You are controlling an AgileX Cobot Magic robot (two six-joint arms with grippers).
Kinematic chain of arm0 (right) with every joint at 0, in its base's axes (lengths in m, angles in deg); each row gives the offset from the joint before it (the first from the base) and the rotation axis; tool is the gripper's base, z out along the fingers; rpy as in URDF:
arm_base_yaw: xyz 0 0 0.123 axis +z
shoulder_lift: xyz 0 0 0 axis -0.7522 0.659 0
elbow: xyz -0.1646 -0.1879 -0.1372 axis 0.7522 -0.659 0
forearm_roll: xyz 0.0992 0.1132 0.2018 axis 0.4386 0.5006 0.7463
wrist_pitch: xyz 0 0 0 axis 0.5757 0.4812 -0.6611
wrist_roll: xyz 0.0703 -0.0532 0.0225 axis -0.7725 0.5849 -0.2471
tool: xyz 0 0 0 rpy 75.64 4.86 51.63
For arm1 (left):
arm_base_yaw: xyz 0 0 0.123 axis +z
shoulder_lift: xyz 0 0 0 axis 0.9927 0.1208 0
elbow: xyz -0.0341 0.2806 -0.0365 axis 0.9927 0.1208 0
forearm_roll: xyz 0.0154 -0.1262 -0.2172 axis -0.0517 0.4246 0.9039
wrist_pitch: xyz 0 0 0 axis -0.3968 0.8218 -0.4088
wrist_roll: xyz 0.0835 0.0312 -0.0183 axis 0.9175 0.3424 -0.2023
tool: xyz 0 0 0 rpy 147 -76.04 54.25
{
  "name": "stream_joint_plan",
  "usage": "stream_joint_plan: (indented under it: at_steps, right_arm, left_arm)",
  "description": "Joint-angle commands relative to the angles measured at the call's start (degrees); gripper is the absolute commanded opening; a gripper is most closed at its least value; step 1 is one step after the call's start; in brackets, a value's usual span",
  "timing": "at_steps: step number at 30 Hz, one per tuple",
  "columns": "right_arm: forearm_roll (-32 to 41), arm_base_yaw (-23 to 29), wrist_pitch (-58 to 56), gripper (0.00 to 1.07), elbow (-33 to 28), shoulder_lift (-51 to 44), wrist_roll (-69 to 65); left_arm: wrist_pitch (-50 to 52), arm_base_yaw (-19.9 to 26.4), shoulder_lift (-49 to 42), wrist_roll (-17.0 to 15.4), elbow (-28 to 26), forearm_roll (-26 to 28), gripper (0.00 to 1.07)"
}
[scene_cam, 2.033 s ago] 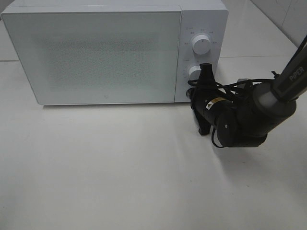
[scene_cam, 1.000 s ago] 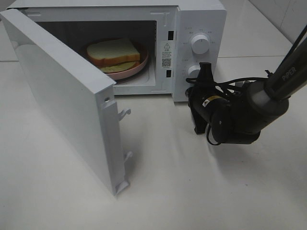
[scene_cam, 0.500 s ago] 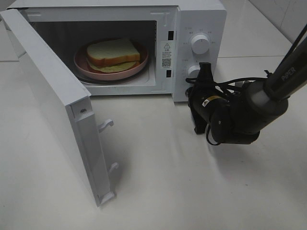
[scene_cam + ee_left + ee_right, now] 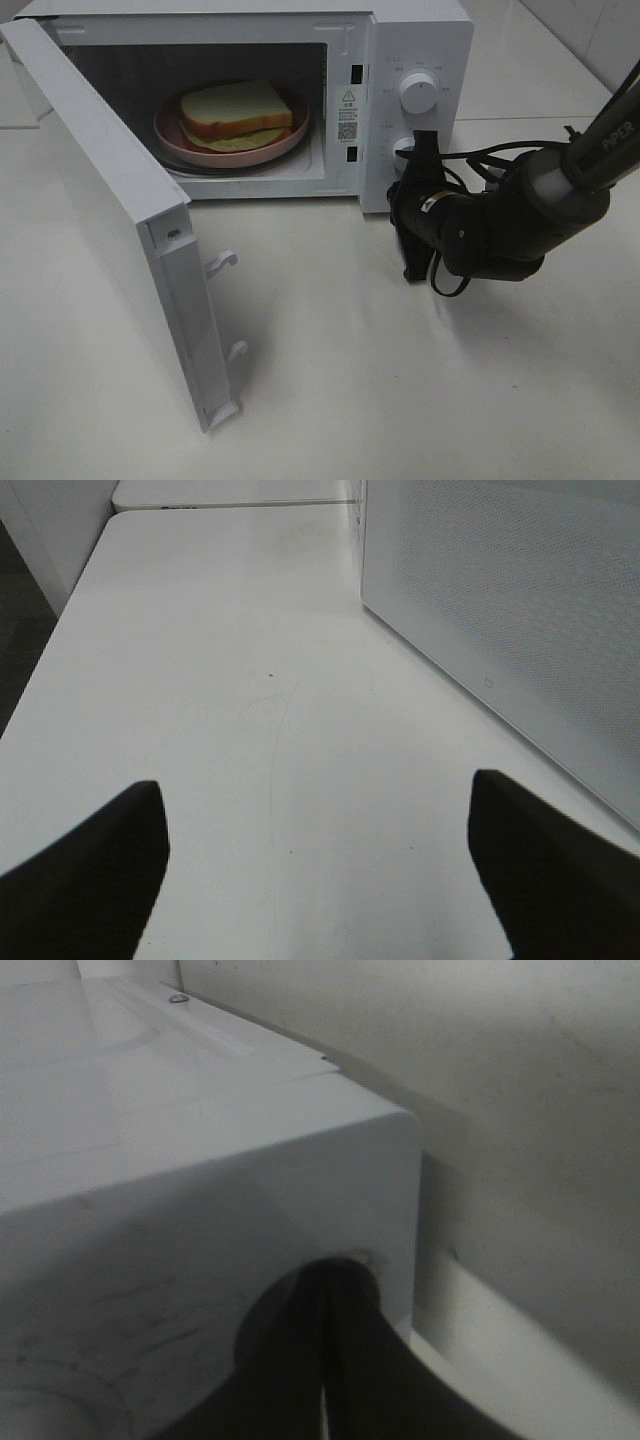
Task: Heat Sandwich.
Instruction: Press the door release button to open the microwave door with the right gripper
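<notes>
The sandwich (image 4: pixel 238 108), white bread with tan crust and a yellow-green filling, lies on a round pink plate (image 4: pixel 175 141) inside the open microwave (image 4: pixel 420 40). Its door (image 4: pixel 110 200) stands swung out to the left. My right gripper (image 4: pixel 424 142) is shut and empty, its tips right by the lower knob (image 4: pixel 403 149) on the control panel. In the right wrist view, the shut gripper (image 4: pixel 325 1295) rests against the white panel. My left gripper (image 4: pixel 320 870) is open over bare table beside the door's outer face (image 4: pixel 520 610); it is out of the exterior view.
An upper knob (image 4: pixel 418 92) sits above the lower one. The open door reaches far toward the table's front left. White table (image 4: pixel 400 380) spreads in front of the microwave and right arm. Cables trail from the right wrist (image 4: pixel 500 160).
The door, shut two seconds ago, has swung open to the left, showing the sandwich. The right forearm has shifted slightly; its gripper stays shut at the lower knob.
</notes>
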Motion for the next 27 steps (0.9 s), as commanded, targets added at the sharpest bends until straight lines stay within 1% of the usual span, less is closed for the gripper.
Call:
stream_joint_plan:
  at_steps: [1, 8, 15, 18, 25, 27]
  right_arm:
    - [-4.7, -1.5, 13.8, 0.00, 2.2, 0.0, 1.4]
    - [-4.5, -1.5, 11.6, 0.00, -2.3, -3.1, 1.4]
    - [-4.9, -1.5, 9.1, 0.00, -4.4, -5.7, 1.4]
    - [-4.9, -1.5, 4.4, 0.00, -5.7, -8.3, 1.4]
    - [-5.3, -1.5, 0.9, 0.00, -8.0, -11.2, 3.4]
    - [-6.6, -1.5, -1.6, 0.00, -9.2, -12.9, 5.2]
  left_arm:
    - [0.7, 0.1, -1.0, -0.2, 0.2, 0.5, 0.76]
    - [0.7, 0.1, -1.0, -0.2, 0.2, 0.5, 0.76]
    - [0.7, 0.1, -1.0, -0.2, 0.2, 0.5, 0.76]
    - [0.7, 0.1, -1.0, -0.2, 0.2, 0.5, 0.76]
    - [0.7, 0.1, -1.0, -0.2, 0.2, 0.5, 0.76]
    - [0.7, 0.1, -1.0, -0.2, 0.2, 0.5, 0.76]
